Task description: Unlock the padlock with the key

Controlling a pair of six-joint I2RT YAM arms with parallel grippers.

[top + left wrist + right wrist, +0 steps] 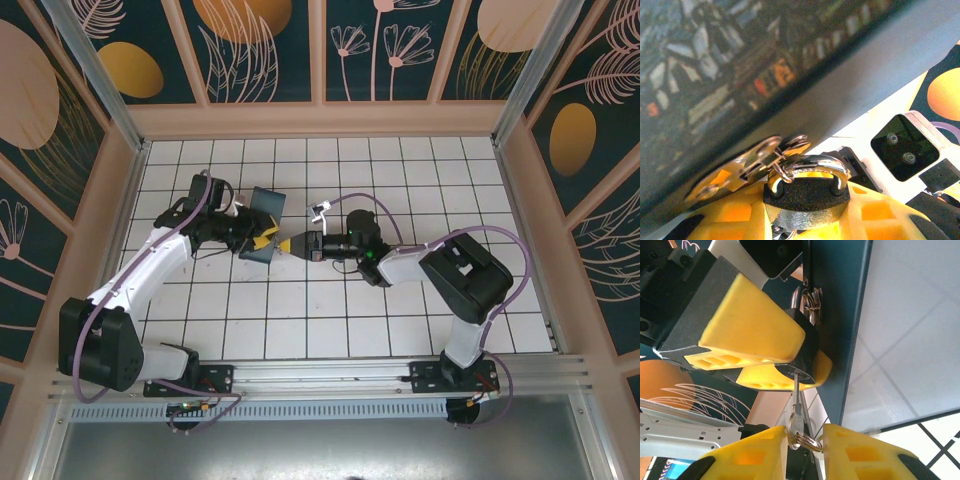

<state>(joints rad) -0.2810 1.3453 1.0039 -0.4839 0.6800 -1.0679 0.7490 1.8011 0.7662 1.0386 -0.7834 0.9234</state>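
L claw [270,243] is clamped on the padlock [807,347], right beside the blue box [845,315], shackle end pointing away from the R arm. Key [796,400] sits in the keyhole. Its long axis runs straight out of the lock's base into the R claw [806,450], so the R arm's nearer. R jaws look a bit apart round the key head, not pinching. Next prob. grip & twist about that axis. No brand or writing legible.
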